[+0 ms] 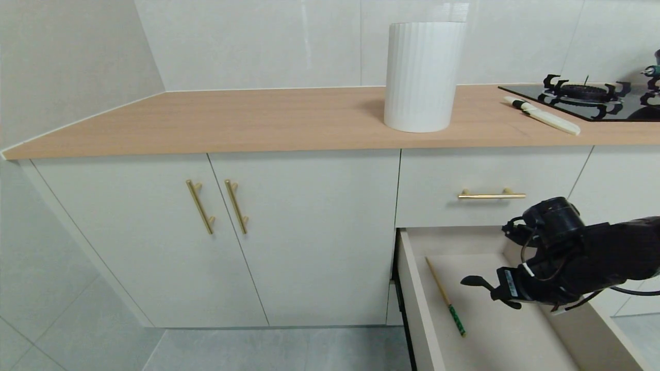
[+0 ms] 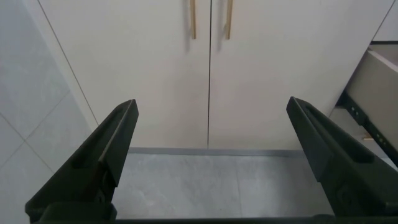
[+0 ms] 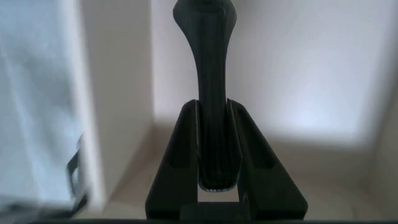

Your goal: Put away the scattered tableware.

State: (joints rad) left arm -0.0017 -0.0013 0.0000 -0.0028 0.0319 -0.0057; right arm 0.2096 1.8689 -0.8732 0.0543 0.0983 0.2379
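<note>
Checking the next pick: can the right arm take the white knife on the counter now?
Probably not yet: the right gripper is shut on a dark utensil over the open drawer; the knife lies unobstructed.

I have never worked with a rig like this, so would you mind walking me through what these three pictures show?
This is a two-armed robot in a kitchen. The wide picture comes from its head camera, the other two from cameras on its wrists. On the countertop stand a white ribbed container and a knife, beside the hob. The right gripper clamps a dark utensil over the open drawer, where a chopstick lies. The left gripper is open, facing the cabinet doors.
</note>
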